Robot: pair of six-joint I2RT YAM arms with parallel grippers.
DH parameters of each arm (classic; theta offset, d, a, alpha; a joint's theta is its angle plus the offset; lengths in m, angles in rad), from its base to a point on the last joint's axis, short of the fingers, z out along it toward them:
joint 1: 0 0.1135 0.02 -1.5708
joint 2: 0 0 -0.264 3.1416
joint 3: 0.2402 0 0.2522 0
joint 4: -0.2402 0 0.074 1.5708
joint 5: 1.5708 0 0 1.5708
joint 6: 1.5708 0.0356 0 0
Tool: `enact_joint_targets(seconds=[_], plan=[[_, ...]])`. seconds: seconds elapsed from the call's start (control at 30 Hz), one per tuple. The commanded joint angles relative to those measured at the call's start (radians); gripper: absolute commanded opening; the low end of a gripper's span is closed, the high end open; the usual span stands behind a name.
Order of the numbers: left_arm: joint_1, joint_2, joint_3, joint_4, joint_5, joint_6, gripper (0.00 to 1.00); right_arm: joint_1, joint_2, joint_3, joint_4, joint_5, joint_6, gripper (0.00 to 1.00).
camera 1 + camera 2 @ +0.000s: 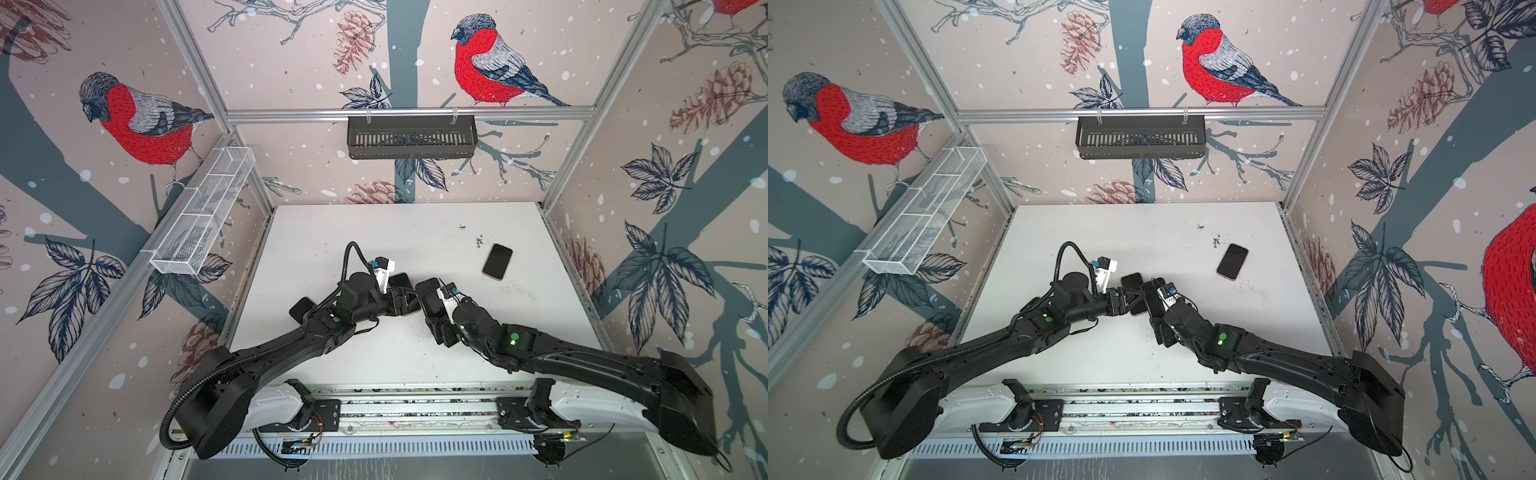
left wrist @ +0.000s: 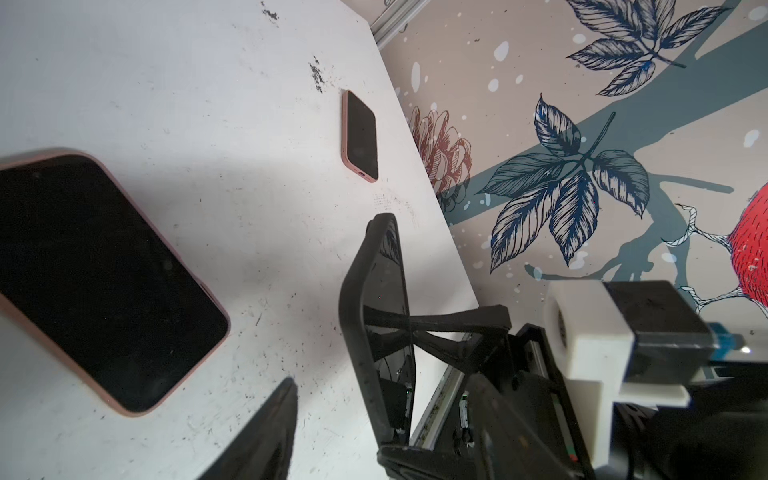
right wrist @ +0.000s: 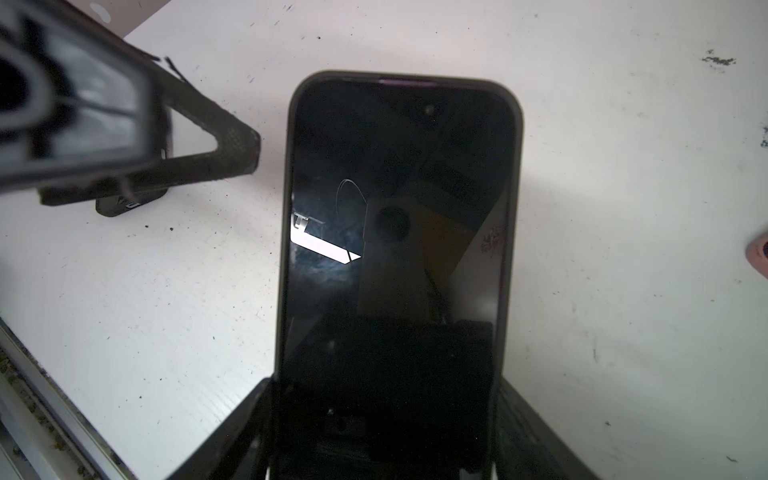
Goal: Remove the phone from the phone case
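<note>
Right claw (image 3: 382, 432) grips the phone case (image 2: 352, 316) by its bottom end, so I'd peel its bendy-looking rim at a top corner; the phone (image 3: 399, 166) inside looks slick and fragile.

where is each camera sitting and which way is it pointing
Both top views: overhead, above the arm bases, looking down at the table; left arm and right arm show.
Left wrist: on left arm, looking across at the black-cased phone; one left finger shows.
Right wrist: on right arm, facing that phone's screen in the right gripper.
Shared: both wrist views show that phone.
</note>
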Motion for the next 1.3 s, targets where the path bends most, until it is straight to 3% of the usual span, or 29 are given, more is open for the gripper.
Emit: enact_joint_targets(seconds=[0.0, 0.4, 0.97, 1.07, 1.2, 1.27], plan=[[-0.001, 0.024, 0.024, -0.041, 0.038, 0.048, 0.61, 0.013, -0.004, 0.008, 0.072, 0.046, -0.05, 0.29], [-0.001, 0.064, 0.085, -0.14, 0.055, 0.117, 0.45, 0.043, 0.008, 0.003, 0.105, 0.039, -0.13, 0.26], [0.0, 0.098, 0.114, -0.142, 0.113, 0.155, 0.02, 0.067, -0.054, -0.076, 0.17, 0.031, -0.194, 0.25], [-0.001, 0.094, 0.111, -0.14, 0.113, 0.15, 0.0, 0.068, -0.056, -0.083, 0.182, 0.034, -0.203, 0.25], [0.0, 0.077, 0.108, -0.137, 0.095, 0.135, 0.0, 0.068, -0.065, -0.083, 0.193, 0.078, -0.2, 0.43], [0.0, 0.056, 0.114, -0.143, 0.052, 0.123, 0.0, 0.068, -0.08, -0.078, 0.193, 0.099, -0.187, 0.67]])
